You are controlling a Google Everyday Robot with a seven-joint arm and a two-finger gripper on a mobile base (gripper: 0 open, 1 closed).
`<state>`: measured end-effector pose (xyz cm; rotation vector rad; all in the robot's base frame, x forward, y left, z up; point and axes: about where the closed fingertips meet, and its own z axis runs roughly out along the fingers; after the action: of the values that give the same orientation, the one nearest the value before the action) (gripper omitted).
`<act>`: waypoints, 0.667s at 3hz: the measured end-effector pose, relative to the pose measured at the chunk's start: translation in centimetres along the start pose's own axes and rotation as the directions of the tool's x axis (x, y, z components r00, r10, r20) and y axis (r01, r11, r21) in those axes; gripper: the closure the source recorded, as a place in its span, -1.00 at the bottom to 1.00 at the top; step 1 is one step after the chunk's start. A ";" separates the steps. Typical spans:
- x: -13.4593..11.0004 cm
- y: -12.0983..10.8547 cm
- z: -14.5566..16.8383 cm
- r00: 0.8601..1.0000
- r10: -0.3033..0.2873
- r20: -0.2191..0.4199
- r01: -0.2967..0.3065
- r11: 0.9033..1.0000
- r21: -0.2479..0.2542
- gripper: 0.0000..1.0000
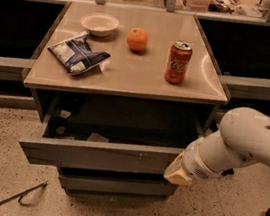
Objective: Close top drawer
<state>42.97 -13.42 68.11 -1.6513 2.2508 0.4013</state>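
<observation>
The top drawer (98, 153) of the small cabinet is pulled out; its flat grey front has small white scuffs right of its middle and a dark interior shows behind it. My gripper (177, 173) is at the right end of the drawer front, at the tip of the white arm (243, 146) coming in from the right. Its cream-coloured tip touches or nearly touches the front's right edge.
On the tan cabinet top (124, 80) stand a red soda can (178, 62), an orange (137, 39), a white bowl (99, 24) and a blue chip bag (78, 54). A lower drawer front (113, 184) sits below. A thin metal rod (13, 197) lies on the speckled floor at left.
</observation>
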 end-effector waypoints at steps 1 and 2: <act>0.3 -0.1 0.2 0.999 -0.021 -0.025 0.022 1.000 0.012 1.00; 0.6 -1.4 1.8 0.990 -0.132 -0.053 0.135 0.989 0.064 1.00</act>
<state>44.31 -13.59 66.20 -1.7821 2.1470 0.2514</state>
